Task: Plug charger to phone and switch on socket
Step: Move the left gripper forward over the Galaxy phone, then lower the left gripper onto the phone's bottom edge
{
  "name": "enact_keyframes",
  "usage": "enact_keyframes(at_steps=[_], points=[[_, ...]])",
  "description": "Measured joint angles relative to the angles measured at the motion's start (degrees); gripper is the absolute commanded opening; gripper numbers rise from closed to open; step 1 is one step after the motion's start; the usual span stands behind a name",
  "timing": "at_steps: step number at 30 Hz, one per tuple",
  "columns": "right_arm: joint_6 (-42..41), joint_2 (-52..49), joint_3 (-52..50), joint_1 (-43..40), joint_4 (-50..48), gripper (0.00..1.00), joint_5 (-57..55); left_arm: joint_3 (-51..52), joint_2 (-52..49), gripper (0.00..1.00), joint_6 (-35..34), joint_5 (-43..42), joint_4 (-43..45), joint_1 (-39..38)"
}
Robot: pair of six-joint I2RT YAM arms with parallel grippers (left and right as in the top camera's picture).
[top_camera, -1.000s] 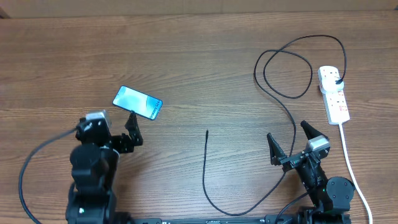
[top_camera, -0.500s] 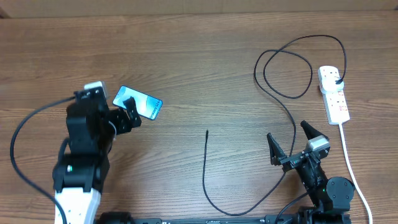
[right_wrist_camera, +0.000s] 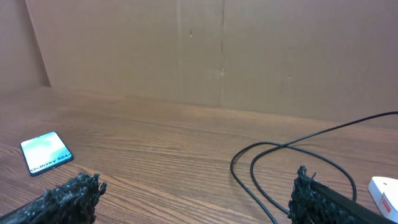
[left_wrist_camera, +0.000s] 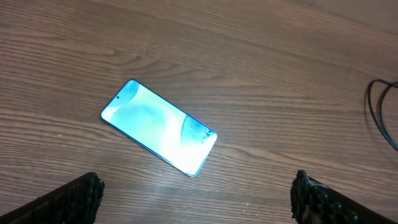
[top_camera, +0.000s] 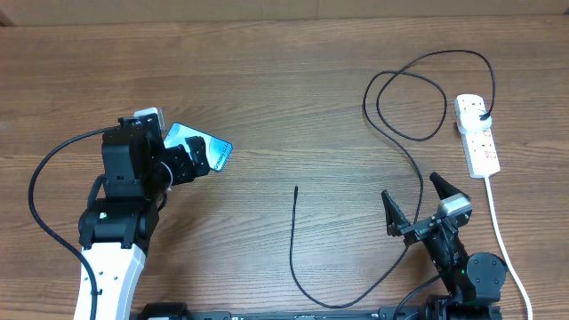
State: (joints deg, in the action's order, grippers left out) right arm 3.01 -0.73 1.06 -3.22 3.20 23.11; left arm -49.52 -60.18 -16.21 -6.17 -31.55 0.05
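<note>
On the overhead, we have the left gripper (top_camera: 188, 158) over the phone (top_camera: 218, 153), jaws wide, nothing held. The arm hides the phone's near part. The right gripper (top_camera: 410, 190) is wide too and empty, raised well above the near edge of the table (top_camera: 284, 71). The charger cable (top_camera: 292, 244) passes under the spread right fingers; no contact. Its plug tip (top_camera: 296, 189) lies free between the two grippers, well left of the right fingers and apart from the phone. Its black plug (top_camera: 483, 116) looks seated in the power strip (top_camera: 481, 149), ahead-right of the right fingers. Switch state: can't tell.

Left wrist: phone (left_wrist_camera: 158, 127) flat, screen lit, diagonal, ahead of the fingertips (left_wrist_camera: 78, 199) and between them, nearer the left one. No contact. A bit of cable (left_wrist_camera: 370, 109) sits far right. This view gives the clearance the overhead hides, but no plug tip and no strip.

Right wrist: fingers (right_wrist_camera: 320, 199) wide, nothing between. Cable loop (right_wrist_camera: 283, 149) ahead, strip corner (right_wrist_camera: 385, 190) beyond the right finger, phone (right_wrist_camera: 45, 154) far left. Plug tip out of frame.

We judge this is step one, the approach to the phone, with nothing plugged in yet. Next move calls for the left to pin or grip the phone by its edges, and the right to go left for the plug tip. A thin tip needs a near-shut pinch and alignment with the port. Which end holds the port: can't tell.
</note>
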Motion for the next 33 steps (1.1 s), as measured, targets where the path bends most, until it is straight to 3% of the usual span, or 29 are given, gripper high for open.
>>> enact_keyframes(at_steps=[10, 21, 33], points=[[0.0, 0.0, 0.0, 0.0, 0.02, 1.0, -0.02, -4.0, -3.52, 1.0, -10.82, 1.68, -5.09, 0.0], [0.02, 0.0, 0.0, 0.0, 0.0, 1.0, -0.02, -28.55, -22.43, 1.0, -22.01, 5.64, -27.58, 0.04], [-0.02, 0.0, 0.0, 0.0, 0.02, 1.0, -0.02, -32.83, -29.94, 1.0, -24.65, 1.22, -28.63, 0.04]])
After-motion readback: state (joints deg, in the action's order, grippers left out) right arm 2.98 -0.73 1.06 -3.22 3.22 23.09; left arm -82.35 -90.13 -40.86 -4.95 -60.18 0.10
